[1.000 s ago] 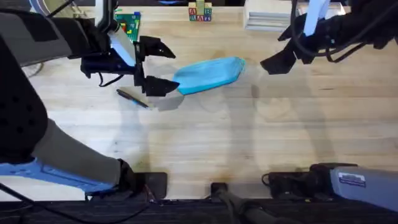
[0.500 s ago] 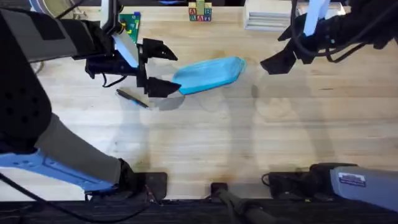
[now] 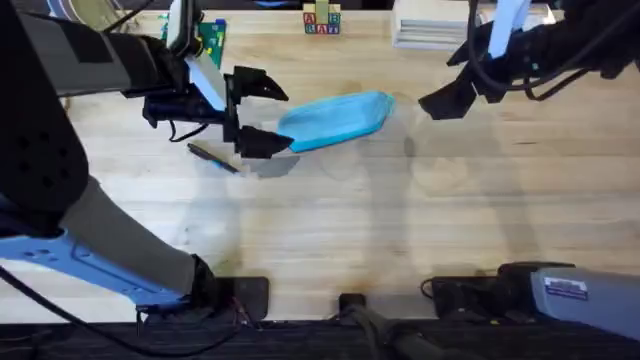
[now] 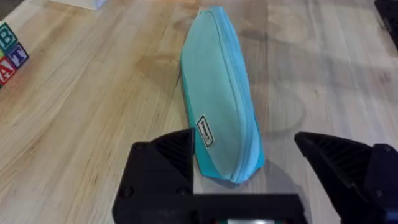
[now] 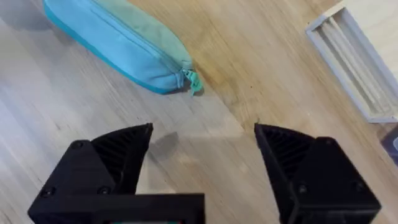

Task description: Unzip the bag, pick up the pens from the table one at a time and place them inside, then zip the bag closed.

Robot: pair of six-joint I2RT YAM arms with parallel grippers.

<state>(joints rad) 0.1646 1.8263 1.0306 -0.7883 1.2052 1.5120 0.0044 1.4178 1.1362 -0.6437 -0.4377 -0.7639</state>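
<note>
The light blue bag (image 3: 335,120) lies on the table (image 3: 330,230) at the middle back, its zip closed along its length. My left gripper (image 3: 287,120) is open and straddles the bag's near-left end; in the left wrist view the bag (image 4: 217,93) runs away from between the open gripper (image 4: 242,140). One dark pen (image 3: 212,157) lies on the wood just left of the bag, below the left arm. My right gripper (image 3: 440,101) hovers open to the right of the bag. In the right wrist view the bag's (image 5: 118,43) zip pull (image 5: 191,79) lies ahead of the gripper (image 5: 202,134).
Letter blocks (image 3: 321,20) stand at the back centre, a green item (image 3: 208,40) at the back left, and a white tray (image 3: 430,30) at the back right. Bare wood stretches across the front half of the table.
My left gripper has crept slightly to the right, closer around the bag's end. The bag, the pen and the right arm have not moved.
</note>
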